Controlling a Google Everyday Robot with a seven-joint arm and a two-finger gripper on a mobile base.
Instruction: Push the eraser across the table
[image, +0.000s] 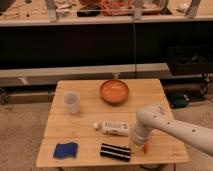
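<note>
The eraser (115, 151) is a black rectangular block lying flat near the table's front edge, about the middle. My white arm reaches in from the right, and the gripper (136, 143) points down at the tabletop just right of the eraser's right end. I cannot tell whether it touches the eraser. A small orange object (145, 147) shows right beside the gripper.
On the wooden table (85, 125) are an orange bowl (114, 91) at the back, a clear plastic cup (71, 101) at the left, a white bottle (113, 128) lying on its side just behind the eraser, and a blue cloth (65, 149) at the front left.
</note>
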